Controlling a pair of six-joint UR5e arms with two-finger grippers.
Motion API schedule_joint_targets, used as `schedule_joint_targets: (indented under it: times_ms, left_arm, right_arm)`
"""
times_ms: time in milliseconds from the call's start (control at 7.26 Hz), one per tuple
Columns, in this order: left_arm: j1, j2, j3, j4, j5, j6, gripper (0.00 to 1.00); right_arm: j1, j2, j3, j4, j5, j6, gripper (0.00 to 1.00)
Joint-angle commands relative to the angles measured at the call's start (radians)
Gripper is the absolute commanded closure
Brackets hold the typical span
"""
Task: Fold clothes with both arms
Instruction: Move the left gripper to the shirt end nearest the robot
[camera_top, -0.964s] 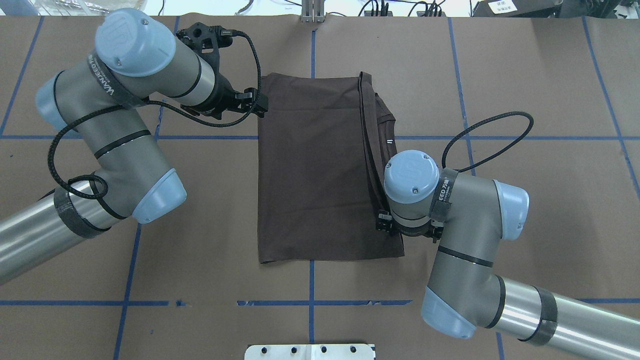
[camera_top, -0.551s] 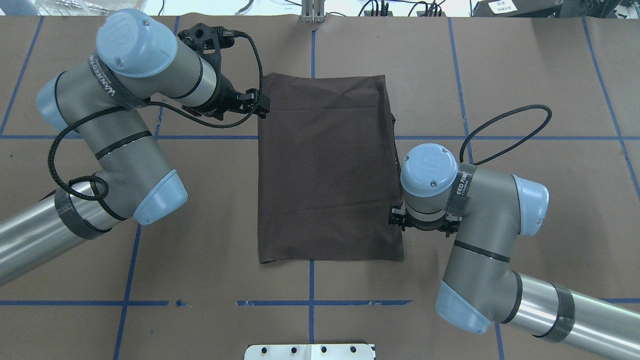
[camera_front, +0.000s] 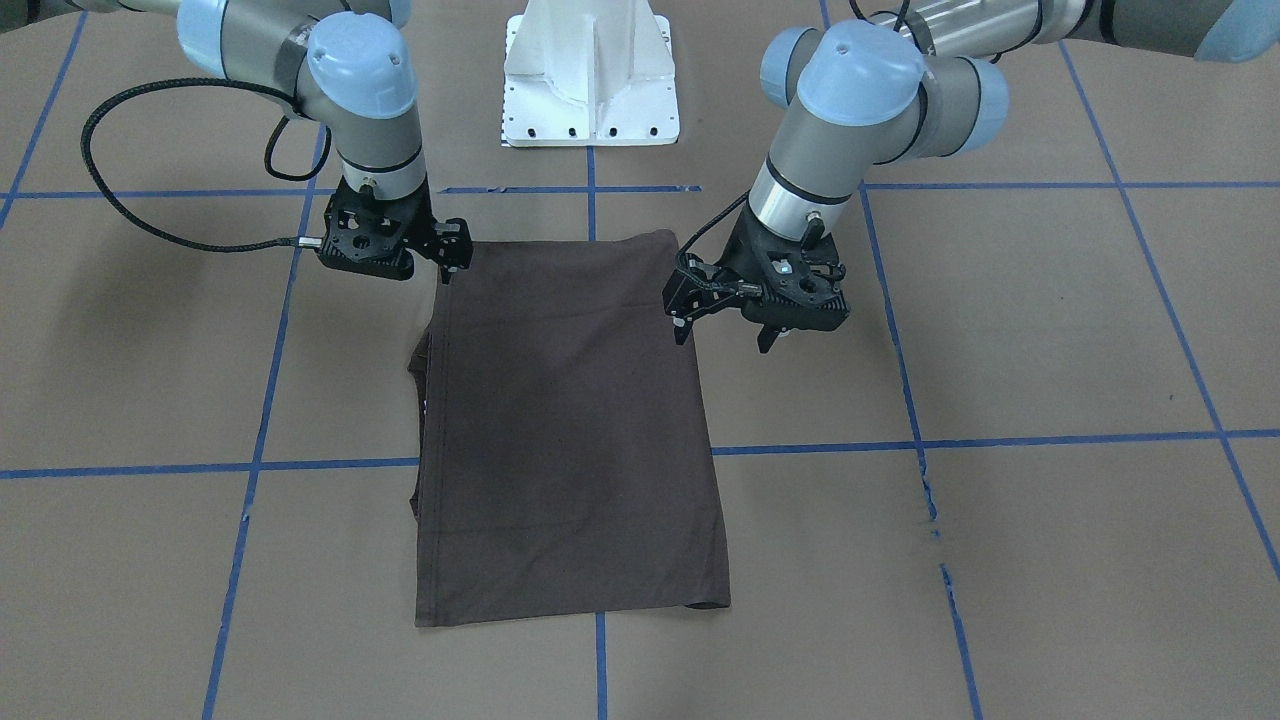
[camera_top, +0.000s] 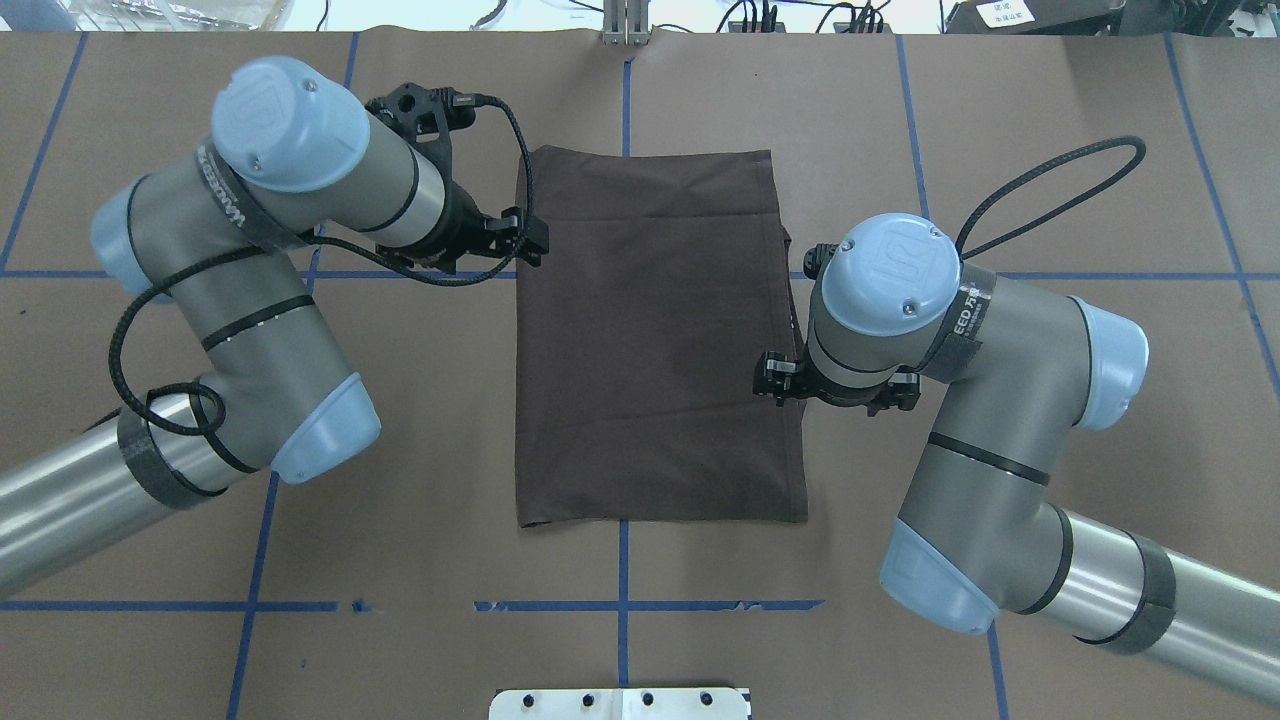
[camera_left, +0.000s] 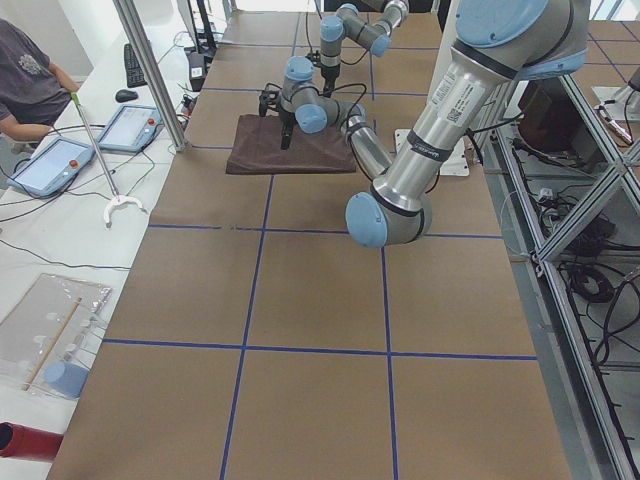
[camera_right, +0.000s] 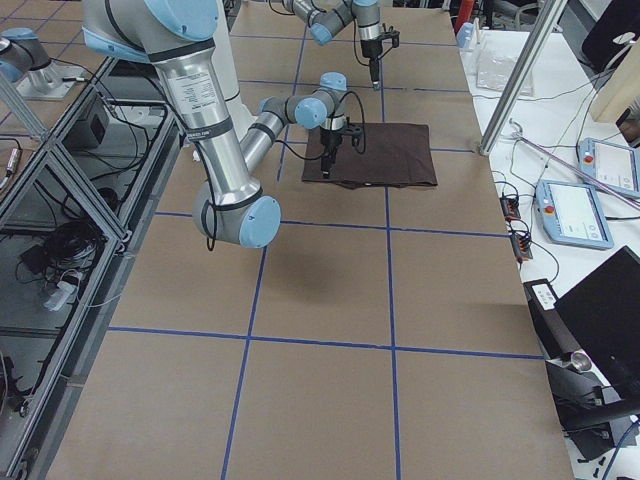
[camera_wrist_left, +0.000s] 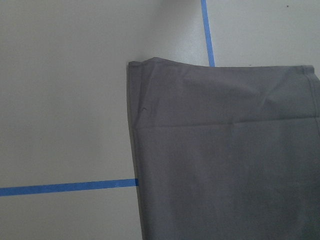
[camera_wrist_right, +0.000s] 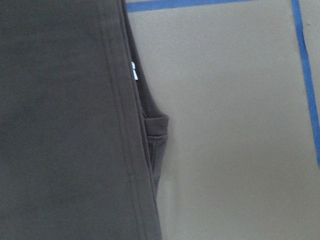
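The dark brown T-shirt (camera_top: 650, 340) lies flat on the table, folded into a tall rectangle (camera_front: 570, 430). A small fold of fabric (camera_wrist_right: 157, 125) and a white label (camera_wrist_right: 134, 70) poke out from under its edge on the robot's right. My left gripper (camera_top: 520, 238) hovers at the far left edge of the shirt (camera_wrist_left: 225, 160), open and empty (camera_front: 722, 335). My right gripper (camera_top: 775, 378) hangs over the shirt's right edge, nearer the robot (camera_front: 443, 268). It is open and holds nothing. Neither wrist view shows any fingers.
The brown tabletop (camera_top: 1050, 150) carries a grid of blue tape lines. The white pedestal base (camera_front: 590, 80) stands at the robot's edge. In the exterior left view, a person (camera_left: 25, 80) sits beyond the table's far side next to control tablets (camera_left: 45, 165).
The right arm finished laying the folded layer flat over the shirt and rose toward the far side. The left gripper shifted slightly nearer the robot.
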Motion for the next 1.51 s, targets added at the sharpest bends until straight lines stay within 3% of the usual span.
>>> schedule_joint_targets:
  times_ms: [0, 138, 551, 1377]
  left_arm:
    - [0.144, 0.065, -0.077, 0.001, 0.013, -0.348, 0.0]
    - [0.188, 0.072, -0.108, 0.007, 0.017, -0.508, 0.0]
    - [0.323, 0.106, -0.119, 0.056, 0.144, -0.76, 0.0]
    - [0.377, 0.129, -0.066, 0.056, 0.195, -0.827, 0.0]
  right_arm:
    - [0.006, -0.002, 0.056, 0.082, 0.022, 0.007, 0.0]
    - [0.006, 0.0, 0.056, 0.083, 0.022, 0.016, 0.0]
    - [0.004, 0.006, 0.057, 0.085, 0.021, 0.04, 0.0]
    - [0.007, 0.003, 0.062, 0.085, 0.021, 0.057, 0.0]
